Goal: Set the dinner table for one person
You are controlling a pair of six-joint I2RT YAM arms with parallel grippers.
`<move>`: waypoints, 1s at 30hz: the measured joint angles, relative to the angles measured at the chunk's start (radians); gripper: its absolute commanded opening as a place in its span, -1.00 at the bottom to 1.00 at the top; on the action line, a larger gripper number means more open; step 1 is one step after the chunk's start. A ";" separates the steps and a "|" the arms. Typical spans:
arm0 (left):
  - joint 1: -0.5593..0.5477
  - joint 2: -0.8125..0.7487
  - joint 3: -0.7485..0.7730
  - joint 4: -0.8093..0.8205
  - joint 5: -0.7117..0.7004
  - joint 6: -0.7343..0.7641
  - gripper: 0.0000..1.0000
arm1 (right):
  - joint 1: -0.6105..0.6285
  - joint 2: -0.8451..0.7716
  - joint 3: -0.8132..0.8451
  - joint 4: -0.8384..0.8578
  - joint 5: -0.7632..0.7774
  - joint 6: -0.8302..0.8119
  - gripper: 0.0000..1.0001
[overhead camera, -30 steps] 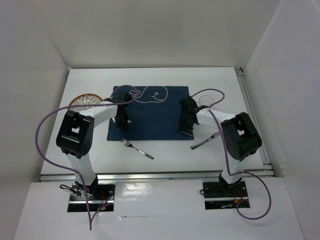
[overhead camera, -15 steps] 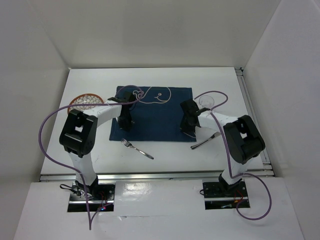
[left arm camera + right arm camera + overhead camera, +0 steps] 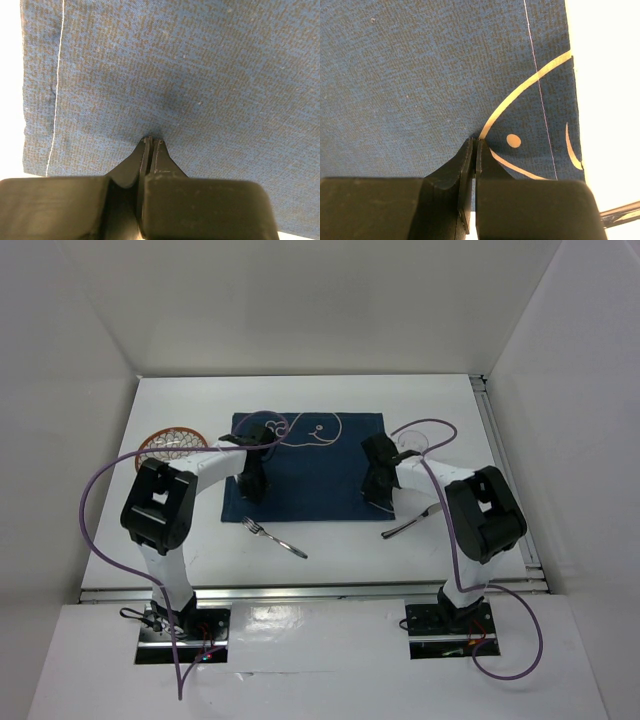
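The white dinner table [image 3: 430,400] bears a navy blue placemat [image 3: 310,475] with white whale drawings, lying at its middle. My left gripper [image 3: 250,492] is shut, tips down on the mat's near-left part; the left wrist view shows the closed tips [image 3: 151,141] nipping the blue cloth [image 3: 175,65]. My right gripper [image 3: 378,500] is shut on the mat's near-right part; the right wrist view shows its tips [image 3: 477,142] nipping the cloth [image 3: 420,75] beside a fish drawing.
A fork [image 3: 275,537] lies on the table in front of the mat. Another metal utensil [image 3: 408,523] lies at the near right and also shows in the right wrist view [image 3: 620,212]. An orange-rimmed plate [image 3: 172,443] sits far left. A clear glass [image 3: 412,443] stands right of the mat.
Both grippers have moved a little to the right and the placemat has shifted slightly to the right with them. The fork, utensil, plate and glass have not moved.
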 measured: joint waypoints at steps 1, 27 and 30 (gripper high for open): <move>-0.001 0.000 0.001 -0.003 0.000 0.000 -1.00 | -0.001 -0.002 0.001 -0.003 0.000 -0.004 -1.00; 0.695 -0.428 -0.104 -0.037 0.068 0.097 1.00 | 0.139 -0.261 0.156 -0.140 -0.087 -0.165 0.56; 0.805 -0.414 -0.187 -0.003 0.208 0.104 1.00 | 0.139 -0.261 0.138 -0.141 -0.098 -0.166 0.56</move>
